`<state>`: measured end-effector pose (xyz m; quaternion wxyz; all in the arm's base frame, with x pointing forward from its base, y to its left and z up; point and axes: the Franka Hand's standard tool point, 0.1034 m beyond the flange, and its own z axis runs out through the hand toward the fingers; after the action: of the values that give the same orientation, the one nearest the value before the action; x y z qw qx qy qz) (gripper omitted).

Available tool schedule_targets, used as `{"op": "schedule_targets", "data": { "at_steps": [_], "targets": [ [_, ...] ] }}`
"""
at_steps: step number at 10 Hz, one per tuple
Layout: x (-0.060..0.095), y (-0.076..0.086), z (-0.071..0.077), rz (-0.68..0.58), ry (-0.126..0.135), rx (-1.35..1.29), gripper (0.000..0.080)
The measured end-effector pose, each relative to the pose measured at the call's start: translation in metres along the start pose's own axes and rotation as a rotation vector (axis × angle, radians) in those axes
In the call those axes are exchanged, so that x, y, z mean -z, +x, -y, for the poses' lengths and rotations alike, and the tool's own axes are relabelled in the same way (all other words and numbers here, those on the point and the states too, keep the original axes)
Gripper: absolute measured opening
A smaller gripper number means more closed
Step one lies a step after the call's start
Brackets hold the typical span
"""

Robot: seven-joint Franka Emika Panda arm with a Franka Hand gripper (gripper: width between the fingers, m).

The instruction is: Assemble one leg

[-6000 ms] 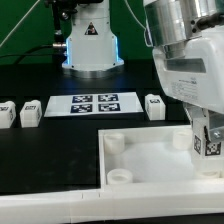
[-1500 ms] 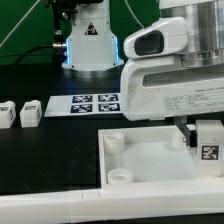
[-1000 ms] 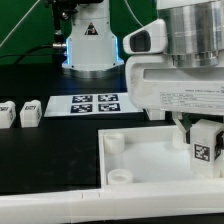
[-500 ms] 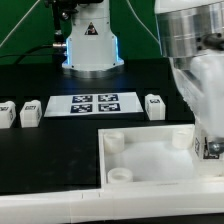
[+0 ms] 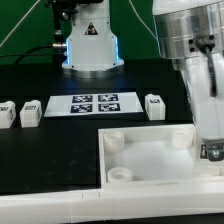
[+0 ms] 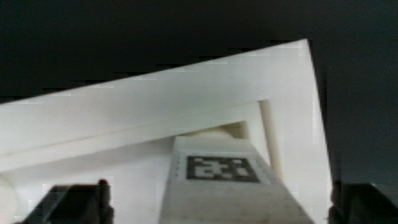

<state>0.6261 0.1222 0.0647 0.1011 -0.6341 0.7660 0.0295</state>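
The large white panel (image 5: 150, 160) lies at the front of the table, with round sockets at its corners. One leg (image 6: 222, 170), a small white block with a black-and-white tag, stands upright at the panel's (image 6: 107, 120) corner on the exterior view's right. My gripper (image 6: 222, 197) straddles this leg with its dark fingers (image 6: 80, 200) spread wide and a gap on each side, so it is open. In the exterior view the arm hides most of that leg (image 5: 212, 152). Three more legs lie loose: two at the left (image 5: 5, 113) (image 5: 29, 112) and one behind the panel (image 5: 154, 105).
The marker board (image 5: 95, 103) lies flat behind the panel. A lit white robot base (image 5: 92, 45) stands at the back. The arm's bulky white body (image 5: 195, 60) fills the exterior view's right side. A white ledge (image 5: 60, 205) runs along the front.
The wrist has turned further round above the panel's right corner. The leg's tag, in plain sight one second ago, is now mostly hidden by the arm. The jaws have opened off the leg.
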Motion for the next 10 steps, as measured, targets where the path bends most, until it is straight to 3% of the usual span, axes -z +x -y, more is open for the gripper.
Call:
{"op": "schedule_targets", "data": {
  "at_steps": [1,2,4,8,10],
  "targets": [
    [-0.0001,0.0001,0.0002,0.000,0.002,0.034,0.0639],
    [-0.0006,0.0022,0.0008,-0.003,0.013,0.229,0.0639],
    [-0.0030,0.0015,-0.0016,-0.004,0.005,0.529,0.0648],
    [-0.0025,0.0041,-0.0005,-0.014,0.001,0.867,0.0649],
    [0.0008,0.0071,0.0036,-0.031,-0.034,1.253,0.0649]
  ]
}}
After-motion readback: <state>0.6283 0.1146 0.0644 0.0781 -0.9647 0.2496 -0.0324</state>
